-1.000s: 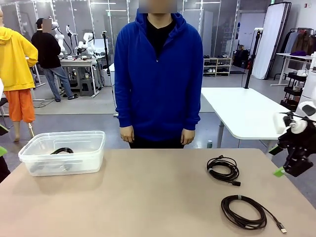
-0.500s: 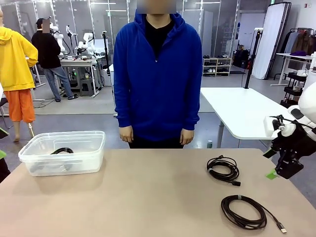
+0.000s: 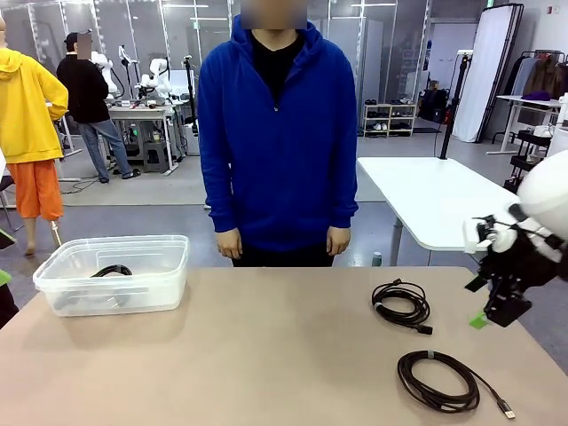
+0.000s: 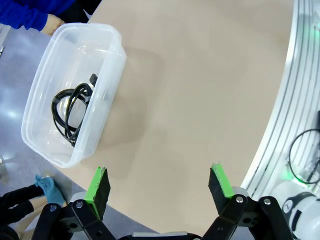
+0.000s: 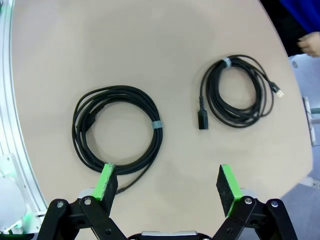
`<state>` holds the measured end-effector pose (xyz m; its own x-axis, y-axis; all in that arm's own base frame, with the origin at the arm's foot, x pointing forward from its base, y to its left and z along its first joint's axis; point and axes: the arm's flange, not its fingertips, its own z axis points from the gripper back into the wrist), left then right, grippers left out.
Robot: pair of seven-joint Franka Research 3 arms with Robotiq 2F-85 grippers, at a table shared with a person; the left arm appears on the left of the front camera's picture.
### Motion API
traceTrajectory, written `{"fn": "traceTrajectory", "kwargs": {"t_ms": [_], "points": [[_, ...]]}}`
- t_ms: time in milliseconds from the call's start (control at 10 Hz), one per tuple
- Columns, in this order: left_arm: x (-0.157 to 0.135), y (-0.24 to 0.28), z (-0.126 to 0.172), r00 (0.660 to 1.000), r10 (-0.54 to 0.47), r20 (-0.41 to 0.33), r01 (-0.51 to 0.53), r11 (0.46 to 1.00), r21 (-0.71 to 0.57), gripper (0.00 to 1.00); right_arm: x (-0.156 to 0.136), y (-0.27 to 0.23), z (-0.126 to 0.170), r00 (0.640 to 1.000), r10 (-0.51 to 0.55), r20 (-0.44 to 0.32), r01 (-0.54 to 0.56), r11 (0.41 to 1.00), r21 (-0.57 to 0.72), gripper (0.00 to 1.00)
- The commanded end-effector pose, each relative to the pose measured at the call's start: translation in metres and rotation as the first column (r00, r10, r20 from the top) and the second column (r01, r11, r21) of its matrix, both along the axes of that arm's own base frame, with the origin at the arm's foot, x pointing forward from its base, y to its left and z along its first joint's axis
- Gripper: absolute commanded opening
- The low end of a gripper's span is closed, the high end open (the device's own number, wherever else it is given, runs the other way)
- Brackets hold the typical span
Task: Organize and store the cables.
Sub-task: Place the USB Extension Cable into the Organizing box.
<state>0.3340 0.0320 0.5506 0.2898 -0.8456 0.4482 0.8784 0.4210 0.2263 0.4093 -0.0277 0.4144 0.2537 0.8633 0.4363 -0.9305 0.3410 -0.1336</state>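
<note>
Two cables lie on the right half of the tan table: a smaller coil (image 3: 401,304) farther back and a larger coil (image 3: 437,380) near the front edge. My right gripper (image 3: 477,302) hangs open just inside the table's right edge, above and to the right of both. From the right wrist view, the larger coil (image 5: 117,130) and the smaller coil (image 5: 237,92) lie below the open gripper (image 5: 165,175), which holds nothing. A third cable (image 4: 70,112) lies coiled inside the clear plastic bin (image 4: 112,70). My left gripper (image 4: 158,172) is open and empty, high above the table's left edge.
The clear bin (image 3: 151,284) stands at the table's left rear with its cable (image 3: 111,271) inside. A person in a blue hoodie (image 3: 280,133) stands at the far side, hands at their sides. One hand (image 5: 310,45) shows past the table edge. A white table (image 3: 435,200) stands behind on the right.
My right arm has swung left toward the table, bringing the open gripper closer to the two coils. The cables and bin have not moved.
</note>
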Motion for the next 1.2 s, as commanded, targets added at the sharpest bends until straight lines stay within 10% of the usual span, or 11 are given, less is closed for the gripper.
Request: {"fn": "traceTrajectory", "kwargs": {"t_ms": [0, 1100], "points": [[0.000, 0.000, 0.000, 1.000, 0.000, 0.002, 0.000, 1.000, -0.001, 1.00, 0.034, 0.027, -0.012, 0.997, 0.001, -0.078, -0.010, 0.994, -0.113, 1.00], [0.000, 0.000, 0.000, 1.000, 0.000, 0.002, 0.000, 1.000, -0.001, 1.00, 0.064, 0.077, -0.115, 0.969, -0.046, -0.241, -0.023, 0.961, -0.276, 1.00]]}}
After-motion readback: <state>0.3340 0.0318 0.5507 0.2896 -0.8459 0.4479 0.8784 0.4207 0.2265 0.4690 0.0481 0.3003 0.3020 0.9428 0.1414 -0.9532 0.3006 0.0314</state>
